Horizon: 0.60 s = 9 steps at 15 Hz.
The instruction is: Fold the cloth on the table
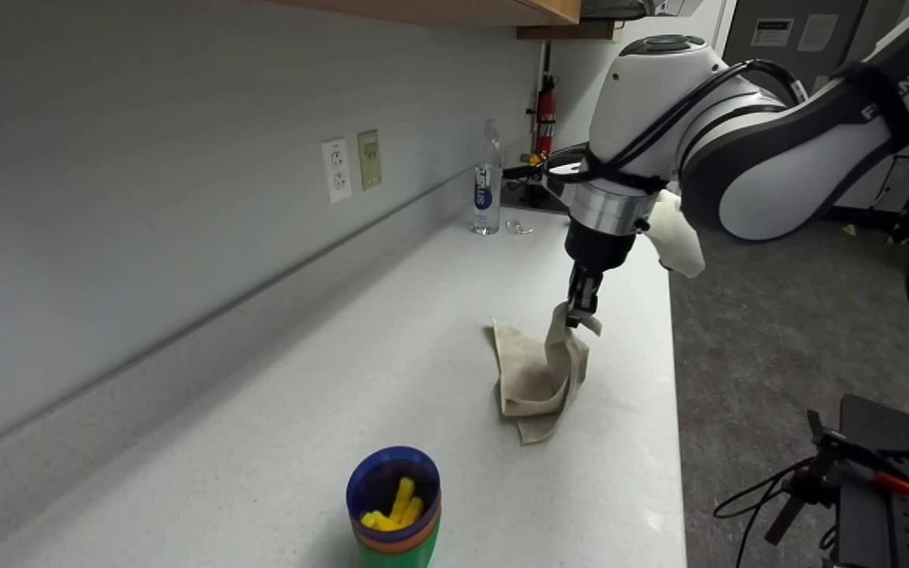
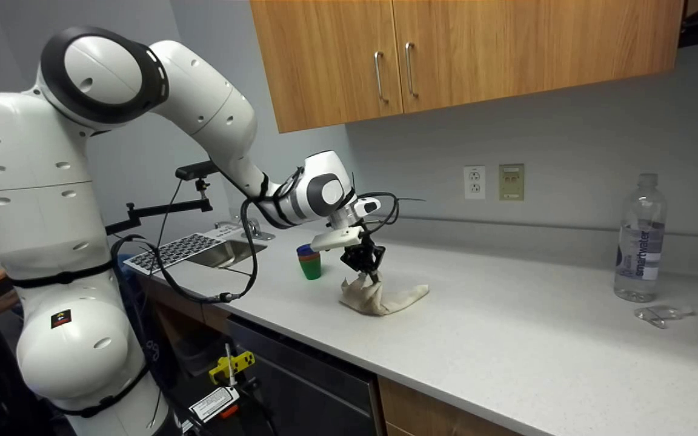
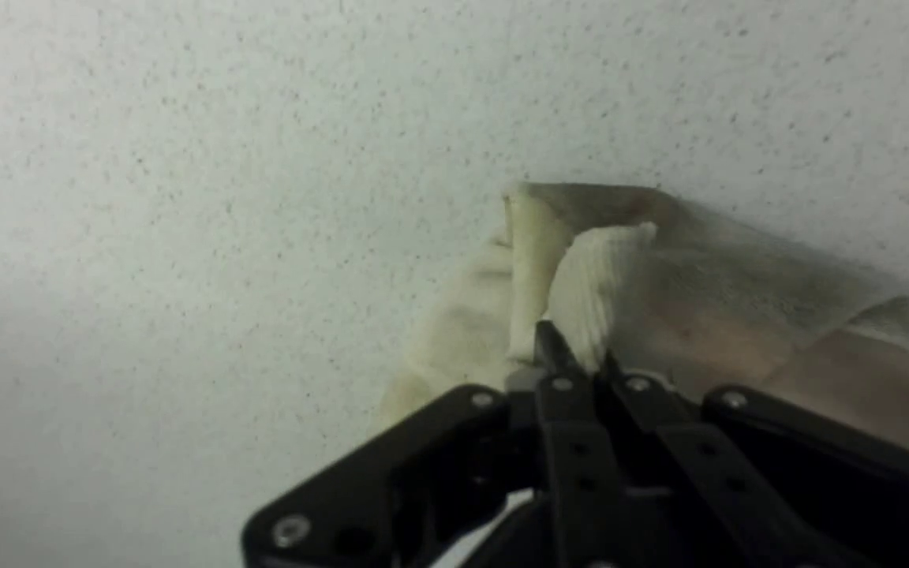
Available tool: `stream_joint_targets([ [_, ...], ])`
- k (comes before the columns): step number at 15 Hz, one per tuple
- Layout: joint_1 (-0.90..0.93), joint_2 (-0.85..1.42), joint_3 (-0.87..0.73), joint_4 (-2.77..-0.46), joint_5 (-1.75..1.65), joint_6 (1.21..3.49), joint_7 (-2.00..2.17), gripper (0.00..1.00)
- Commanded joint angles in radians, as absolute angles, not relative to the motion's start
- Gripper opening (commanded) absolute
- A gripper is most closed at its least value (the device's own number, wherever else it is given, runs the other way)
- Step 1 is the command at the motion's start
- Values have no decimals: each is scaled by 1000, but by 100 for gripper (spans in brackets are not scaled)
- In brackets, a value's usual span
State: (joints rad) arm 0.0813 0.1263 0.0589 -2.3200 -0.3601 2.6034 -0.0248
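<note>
Closest to the wrist camera is the gripper, its fingers drawn nearly together, leaving a narrow gap at the tips. Pinched in that gap is a raised fold of the cloth; a free end of the fold pokes out past the tips. Both exterior views agree: the tips point downward and the cloth rises in a ridge to meet them. The remainder of the cloth lies rumpled on the table below, with one part reaching out toward the wall.

Above, the arm bends over the table.

Well apart from the cloth, a stack of cups stands upright, blue over orange over green; yellow pieces sit in the top cup. On the far side of the cloth stands a clear bottle labelled "smartwater". Just beside it lies a small clear item, identity undetermined.

On the wall, a white outlet is fixed beside a beige plate. A wooden cabinet hangs above.
</note>
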Motion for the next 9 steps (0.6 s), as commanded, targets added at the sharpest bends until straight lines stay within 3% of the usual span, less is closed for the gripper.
stream_joint_targets([
  [1,92,199,21,-2270,-467,2693,36,1],
  [9,107,264,-27,-2237,-561,2806,112,1],
])
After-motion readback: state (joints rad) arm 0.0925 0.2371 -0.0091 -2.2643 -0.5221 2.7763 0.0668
